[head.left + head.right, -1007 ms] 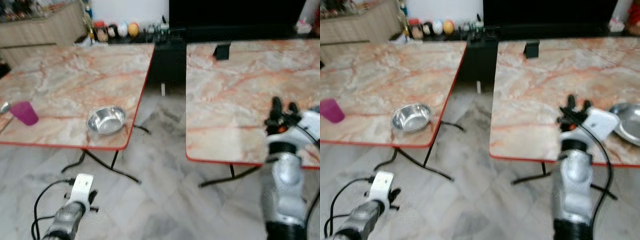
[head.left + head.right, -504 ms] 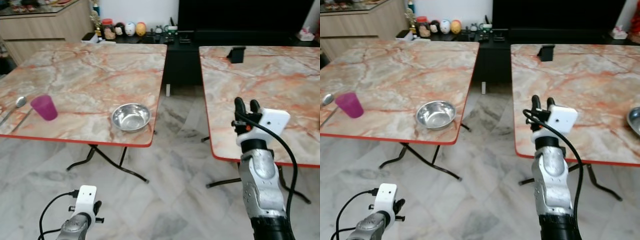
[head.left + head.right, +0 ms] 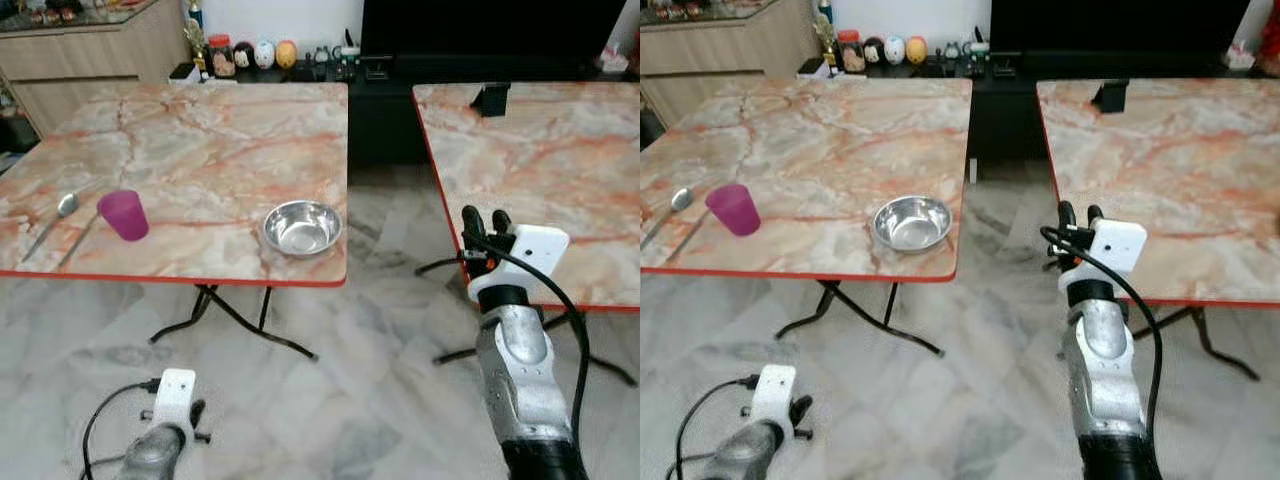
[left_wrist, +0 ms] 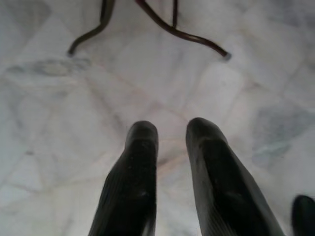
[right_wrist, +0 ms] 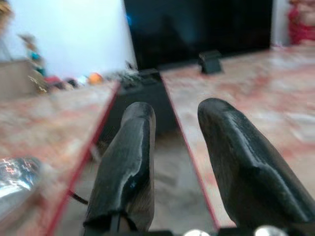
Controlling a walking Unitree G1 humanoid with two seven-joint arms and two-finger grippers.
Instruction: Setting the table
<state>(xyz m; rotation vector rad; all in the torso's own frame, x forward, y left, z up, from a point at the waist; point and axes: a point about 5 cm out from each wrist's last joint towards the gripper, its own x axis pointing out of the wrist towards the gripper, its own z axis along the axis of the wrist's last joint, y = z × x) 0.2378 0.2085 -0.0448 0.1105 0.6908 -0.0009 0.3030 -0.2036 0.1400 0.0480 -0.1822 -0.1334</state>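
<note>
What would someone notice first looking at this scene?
Two marble-patterned tables with a gap of floor between them, the left table carrying a steel bowl near its front edge and a purple cup beside a spoon. The right gripper, empty, is raised at the right table's front corner.

Our right arm [image 3: 522, 380] is a rounded silver casting that darkens to a black segment at its base. Behind the right gripper [image 3: 484, 222] sits a white, rounded-corner camera box [image 3: 540, 250], and a black cable [image 3: 578, 330] loops from beside the fingers down past the silver shell. The right fingers [image 5: 127, 162] are long, glossy black and blunt-tipped. Our left arm [image 3: 740, 452] is grey-silver, also carrying a small white camera box [image 3: 773, 388] fed by a thin black cable [image 3: 695, 425]. The left fingers [image 4: 133, 182] are matte black with fine ribbing along their inner faces.
</note>
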